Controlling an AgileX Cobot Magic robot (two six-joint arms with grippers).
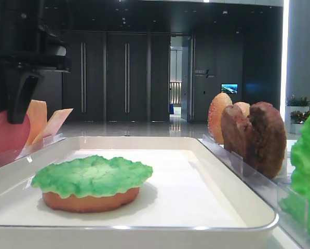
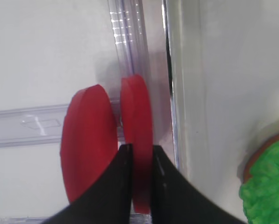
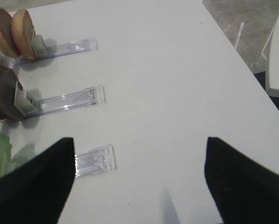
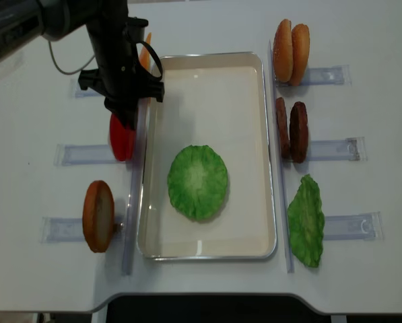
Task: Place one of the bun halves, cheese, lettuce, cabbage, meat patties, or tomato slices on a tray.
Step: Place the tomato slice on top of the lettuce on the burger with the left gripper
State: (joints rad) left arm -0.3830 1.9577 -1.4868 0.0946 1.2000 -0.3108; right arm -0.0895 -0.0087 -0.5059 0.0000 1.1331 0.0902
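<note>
Two red tomato slices (image 2: pixel 88 140) stand on edge in a clear rack just left of the white tray (image 4: pixel 207 57). My left gripper (image 2: pixel 141 154) is shut on the slice nearest the tray (image 2: pixel 136 112), one black finger on each face. From above, the left gripper (image 4: pixel 123 118) hangs over the tomato slices (image 4: pixel 122 145). In the tray lies a bun half (image 1: pixel 90 199) topped with green lettuce (image 4: pixel 198 182). My right gripper (image 3: pixel 139 182) is open over bare white table, nothing between its fingers (image 3: pixel 36 186).
Clear racks line both sides of the tray: cheese (image 4: pixel 145 54) and a bun half (image 4: pixel 97 215) on the left, two bun halves (image 4: pixel 291 50), meat patties (image 4: pixel 291 131) and lettuce (image 4: pixel 306 219) on the right. The table's front edge is close below the tray.
</note>
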